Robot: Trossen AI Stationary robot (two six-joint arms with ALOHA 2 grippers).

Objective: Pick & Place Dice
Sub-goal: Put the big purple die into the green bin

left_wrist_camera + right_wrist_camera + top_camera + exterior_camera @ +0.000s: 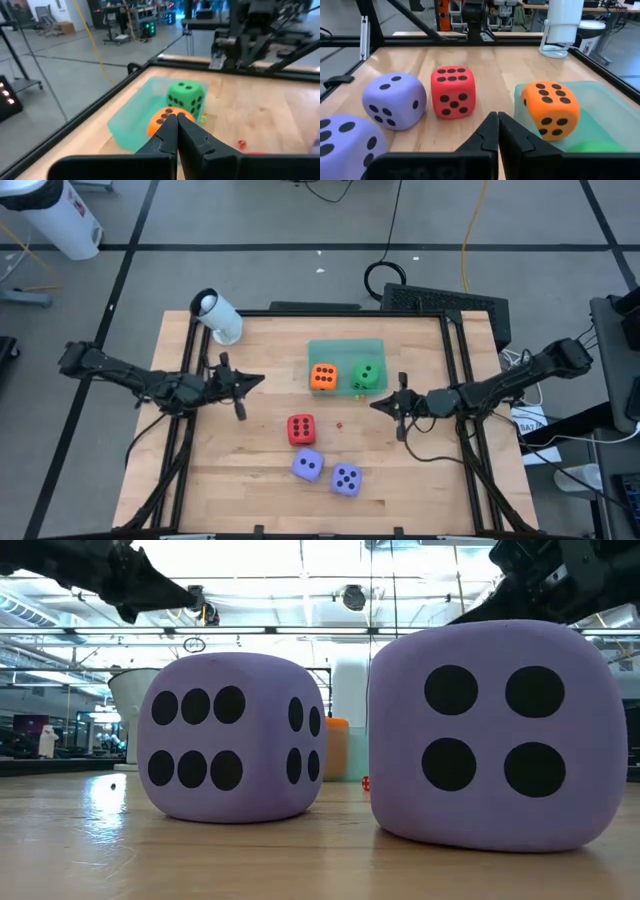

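On the wooden table [230,480], the orange die [323,376] and green die [366,376] sit on the green tray [345,348]. The red die [301,429] and two purple dice [307,466] [346,479] lie nearer the front. A tiny red speck [339,424], perhaps debris, lies beside the red die. The left gripper [243,388] and right gripper [388,404] hover clenched, holding nothing.

Green die [590,146] plainly visible, beside orange die [551,110].
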